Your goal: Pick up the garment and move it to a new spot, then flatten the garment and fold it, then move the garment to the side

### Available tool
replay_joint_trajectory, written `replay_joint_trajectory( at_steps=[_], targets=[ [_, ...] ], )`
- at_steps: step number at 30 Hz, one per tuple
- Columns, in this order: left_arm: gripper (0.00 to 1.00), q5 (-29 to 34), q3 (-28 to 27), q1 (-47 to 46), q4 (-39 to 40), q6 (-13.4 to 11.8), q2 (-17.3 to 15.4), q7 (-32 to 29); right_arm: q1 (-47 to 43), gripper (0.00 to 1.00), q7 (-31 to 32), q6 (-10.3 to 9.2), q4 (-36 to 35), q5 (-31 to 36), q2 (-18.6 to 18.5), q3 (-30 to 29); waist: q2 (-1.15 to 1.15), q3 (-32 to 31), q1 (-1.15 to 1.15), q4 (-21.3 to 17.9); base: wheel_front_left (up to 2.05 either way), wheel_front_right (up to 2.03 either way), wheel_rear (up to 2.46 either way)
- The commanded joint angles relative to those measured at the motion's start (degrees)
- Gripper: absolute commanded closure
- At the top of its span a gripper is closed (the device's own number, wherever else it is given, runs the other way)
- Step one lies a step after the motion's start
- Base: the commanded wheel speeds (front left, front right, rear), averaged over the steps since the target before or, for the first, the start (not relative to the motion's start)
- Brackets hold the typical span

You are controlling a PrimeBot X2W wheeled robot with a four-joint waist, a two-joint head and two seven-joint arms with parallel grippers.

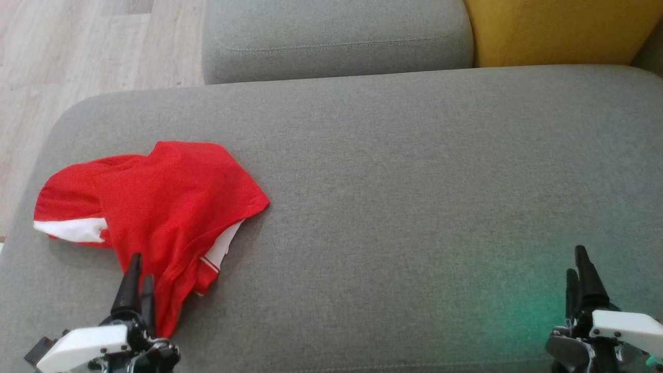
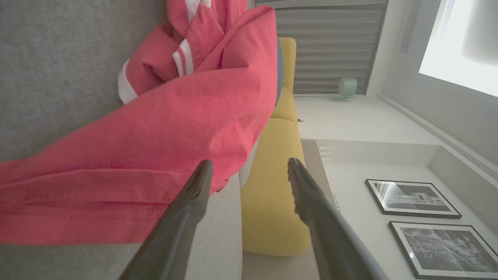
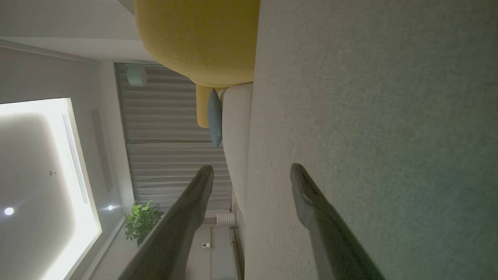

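Seat (image 1: 414, 181): big, grey and soft. It takes up most of the head view.
Floor (image 1: 77, 46): pale wood, at the top left, behind the seat.
Grey cushion (image 1: 336, 36): behind the seat, in the top middle.
Yellow cushion (image 1: 559, 31): right next to the grey cushion, at the top right.
Garment (image 1: 155, 202): red with white edges and thin white stripes. It lies in a rumpled heap on the left part of the seat, near the front. One narrow end runs down to the left tool.
Left tool (image 1: 141, 269): at the bottom left, fingers pointing up. Its two fingers are spread apart with nothing between them. One finger is in front of the garment's lower edge. I cannot tell if it touches the cloth.
Right tool (image 1: 576, 261): at the bottom right, well away from the garment. Its fingers are spread apart too and hold nothing. It hangs over bare seat.
Green glow (image 1: 518, 305): a soft light on the seat, just left of the right tool.
Wall pictures (image 2: 412, 198): two, in dark frames, seen past the left tool.
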State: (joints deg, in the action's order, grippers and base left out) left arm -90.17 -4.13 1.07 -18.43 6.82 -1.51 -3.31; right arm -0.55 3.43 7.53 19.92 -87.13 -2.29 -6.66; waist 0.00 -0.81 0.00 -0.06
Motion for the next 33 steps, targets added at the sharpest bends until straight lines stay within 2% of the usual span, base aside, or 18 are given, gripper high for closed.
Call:
replay_joint_trajectory(
  at_steps=[1,18,33],
  targets=[
    [0.0,1.2,-0.6,-1.8,2.6,0.2,-0.6,0.8,2.4,0.0,-0.8,-0.01,-2.0,1.7,-0.2,-0.3,0.0,0.0,0.0,0.0,0.0,0.0,0.0],
    [0.0,12.1,-1.5,-3.2,8.7,-2.8,-0.7,3.5,4.2,0.0,-3.5,-0.01,-9.1,22.0,-0.2,-2.0,0.0,0.5,0.0,0.4,0.0,0.0,0.0],
    [0.0,30.8,4.4,-3.5,13.7,-5.5,-0.8,6.0,3.8,0.0,-6.0,-0.02,-13.5,42.7,-0.3,2.1,0.0,0.2,0.0,1.1,0.0,0.0,0.0]
  ],
)
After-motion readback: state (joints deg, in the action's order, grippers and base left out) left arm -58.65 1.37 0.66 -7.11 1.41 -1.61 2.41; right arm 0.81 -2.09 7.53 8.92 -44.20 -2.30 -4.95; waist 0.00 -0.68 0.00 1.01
